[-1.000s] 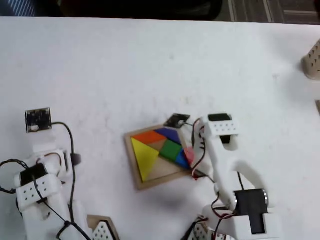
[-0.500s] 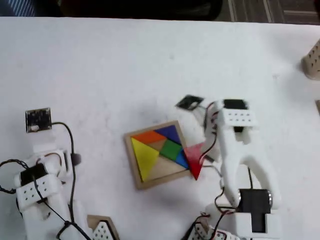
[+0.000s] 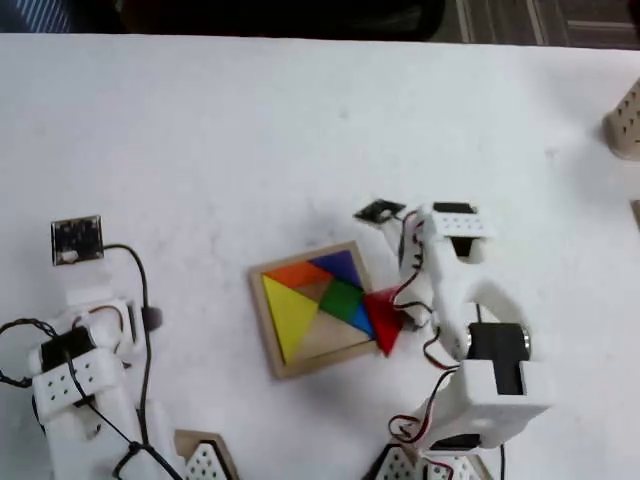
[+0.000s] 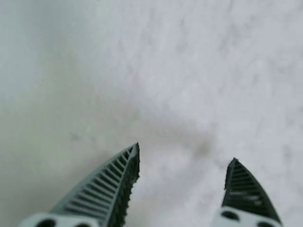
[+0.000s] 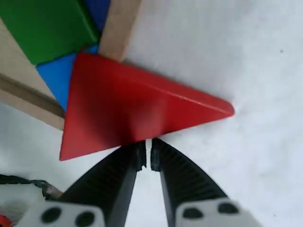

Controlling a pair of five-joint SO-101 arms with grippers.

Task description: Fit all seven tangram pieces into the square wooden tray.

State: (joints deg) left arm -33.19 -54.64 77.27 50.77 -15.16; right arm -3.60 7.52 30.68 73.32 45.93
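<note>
The square wooden tray (image 3: 283, 366) lies at the table's middle and holds orange, blue (image 5: 56, 75), green (image 5: 47, 26) and yellow (image 3: 288, 312) pieces. A red triangle (image 3: 383, 318) rests half over the tray's right corner (image 5: 118, 30) and half on the table. My right gripper (image 5: 147, 152) is shut, its tips against the edge of the red triangle (image 5: 128, 111) with nothing between them. The right arm (image 3: 490, 360) stands just right of the tray. My left gripper (image 4: 185, 152) hangs open over bare table; its arm (image 3: 75, 375) is at the lower left.
A small black board (image 3: 76, 239) with a cable lies at the left. A pegged wooden block (image 3: 625, 125) stands at the right edge. Another wooden piece (image 3: 205, 455) sits at the front edge. The far half of the table is bare white cloth.
The right arm swung out to the right and folded back; the red triangle came clear at the tray's right corner and shifted slightly toward the tray. The left arm kept still.
</note>
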